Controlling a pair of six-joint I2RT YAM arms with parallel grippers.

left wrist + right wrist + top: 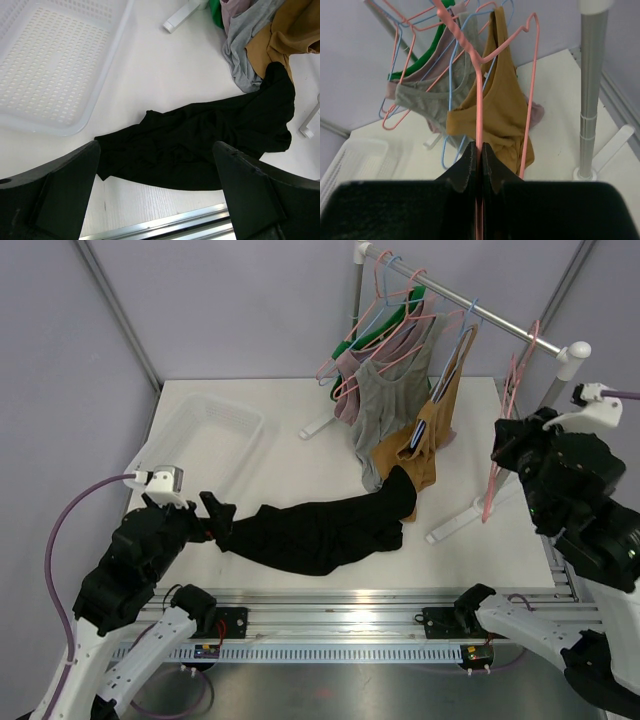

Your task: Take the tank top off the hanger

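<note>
Lying slack on the bench (290, 450), the black top (320, 530) stretches from just in front of the left tool (218, 520) across to the foot of the clothes on the rail (500, 318). Its far end rides up against the brown top (425, 440). Whether it only leans there or is snagged, I cannot tell.

The left tool is released. Its wrist view shows the two fingers spread wide with the near end of the black top on the bench between them, and no cloth is pinched. The right tool (479, 160) is clenched on the shaft of a bare pink hanger (478, 110), which hangs at the right end of the rail, apart from the loaded hangers.

By my reading the removal is all but done, since the black top is on no hanger and the held hanger carries nothing. What is left looks like tidying.

The next move likely calls for two things:
- The right tool must keep the hanger steady, or let it go where it hangs without swinging it into the other clothes.
- The left tool must either draw back or nip the near end and drag it toward the arm bases, so the far end comes clear of the brown top.

The main risk in such a drag is pulling the brown top along. A white basket (222, 407) stands just beyond the left tool.
</note>
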